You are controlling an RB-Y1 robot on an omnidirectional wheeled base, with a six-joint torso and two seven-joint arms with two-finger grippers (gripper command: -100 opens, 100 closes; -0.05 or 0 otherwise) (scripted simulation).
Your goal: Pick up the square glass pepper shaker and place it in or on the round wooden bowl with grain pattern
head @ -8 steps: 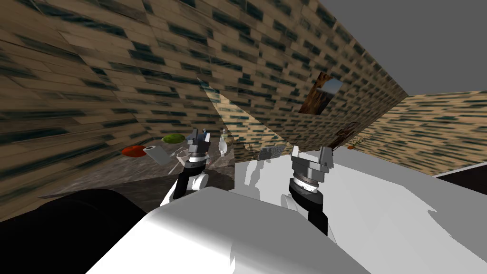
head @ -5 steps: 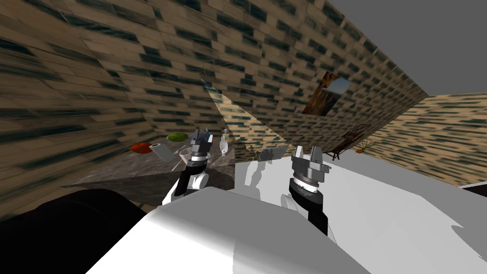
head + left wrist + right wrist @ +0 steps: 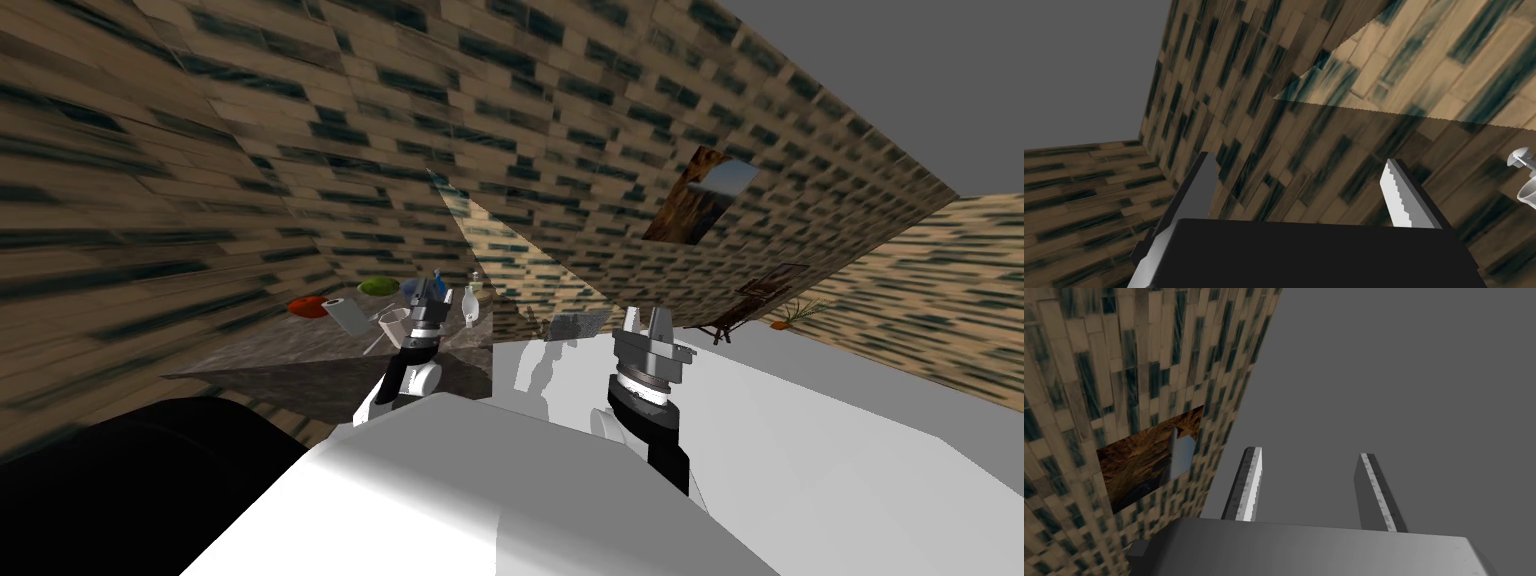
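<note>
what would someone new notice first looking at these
The tan, dark-streaked wall takes up most of the head view, with a framed picture high on it to the right. On the dark counter ahead to the left lies a bright cluster: a red thing, a green thing and a grey roll. The left pincer stands open beside them, and the right pincer is open too.

Finishes on inspection: mostly matt, nothing glossy

You have a dark, mottled, stone-looking counter (image 3: 290,355) beside a plain, smooth white surface (image 3: 800,420). The walls (image 3: 250,150) are tan planks with dark streaks. The small bottle (image 3: 470,303) looks pale and glassy. The left gripper (image 3: 1298,160) has light grey matt fingers, one toothed along its edge.
</note>
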